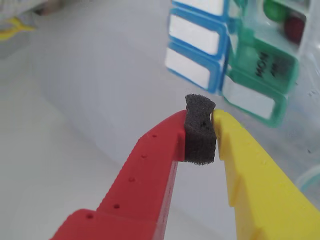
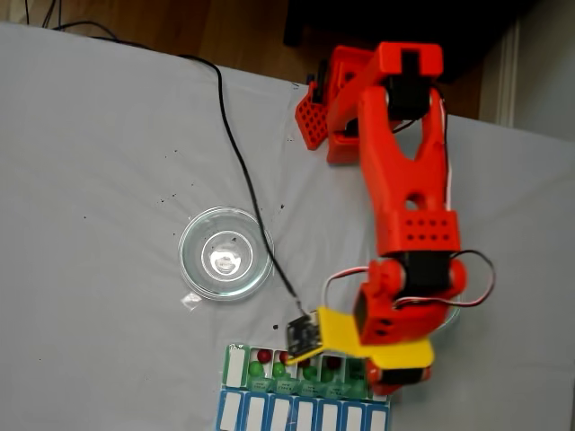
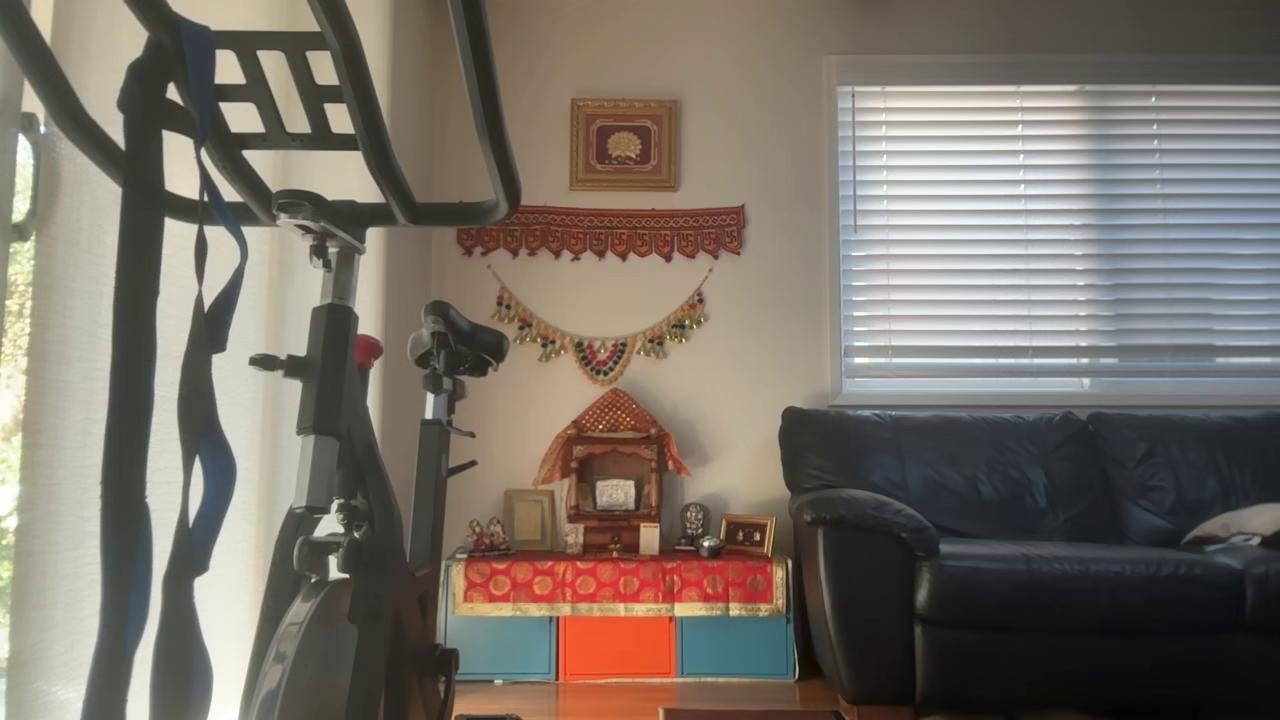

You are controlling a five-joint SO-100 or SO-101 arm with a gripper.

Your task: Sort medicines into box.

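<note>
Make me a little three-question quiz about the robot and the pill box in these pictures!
1. True or false: the pincer is shut with only black foam between its fingers.
2. In the fixed view, what lies in the glass dish on the cloth? A) green balls B) red balls C) no balls
3. Fill in: in the wrist view, an open compartment of the box holds a green ball and a ____ ball.

Key: 1 true; 2 C; 3 red

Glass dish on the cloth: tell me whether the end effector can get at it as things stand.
Probably yes. The glass dish sits in the open with nothing over it; only the black cable crosses its edge. The end effector is beside the pill organiser.
</note>
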